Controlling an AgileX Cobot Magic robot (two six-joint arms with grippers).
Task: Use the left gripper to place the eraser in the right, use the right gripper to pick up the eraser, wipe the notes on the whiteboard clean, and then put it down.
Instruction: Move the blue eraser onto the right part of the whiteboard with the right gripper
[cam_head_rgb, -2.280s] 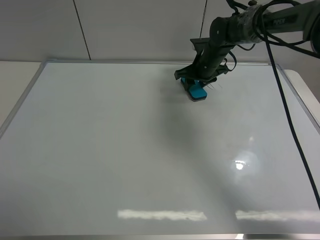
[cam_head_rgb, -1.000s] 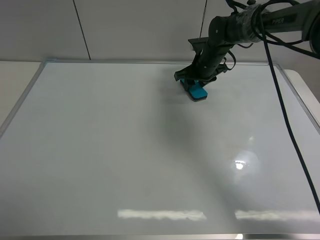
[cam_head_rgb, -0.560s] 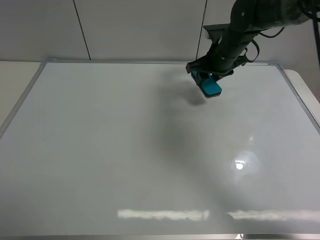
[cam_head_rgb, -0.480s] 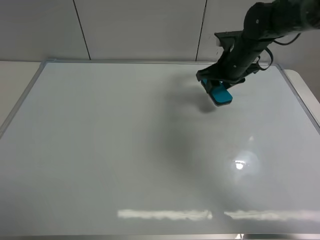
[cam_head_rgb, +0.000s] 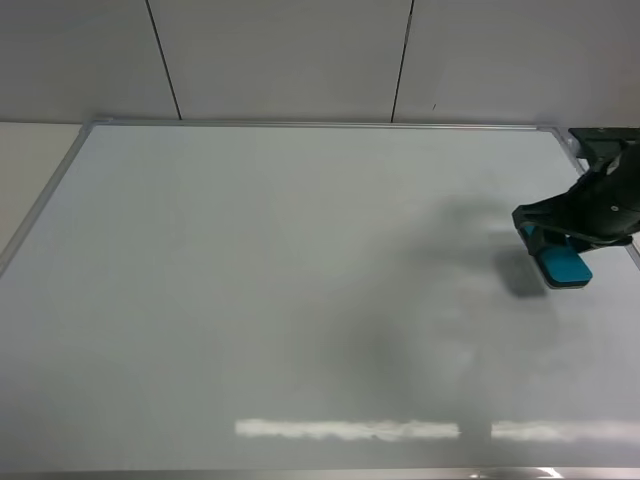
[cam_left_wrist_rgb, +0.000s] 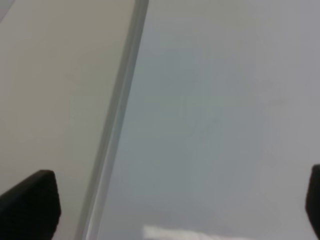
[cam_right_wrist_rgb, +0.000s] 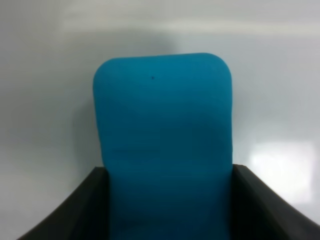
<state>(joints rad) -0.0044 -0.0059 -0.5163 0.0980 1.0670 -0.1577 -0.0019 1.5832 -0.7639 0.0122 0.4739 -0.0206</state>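
Slim black right gripper (cam_head_rgb: 558, 250) was clamped on the small teal-blue eraser block (cam_head_rgb: 562, 265), held just above the glossy white silver-framed whiteboard (cam_head_rgb: 250, 300) near its right edge; no marker notes showed, so wiping looked done, set-down remaining; left gripper (cam_left_wrist_rgb: 165, 200) hung wide open, empty.

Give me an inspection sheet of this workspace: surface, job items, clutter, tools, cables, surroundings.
Surface: large glossy white whiteboard with silver-grey frame, glare streaks near the front edge.
Job's things: small teal-blue rounded eraser block near the board's right edge; no marker notes seen.
Clutter: nothing seen.
Grippers: right tool shut on the eraser; left tool open, empty, over the board's frame edge, seen only in its wrist view.
Cables: nothing seen.
Surroundings: pale panelled wall behind, beige tabletop at left.
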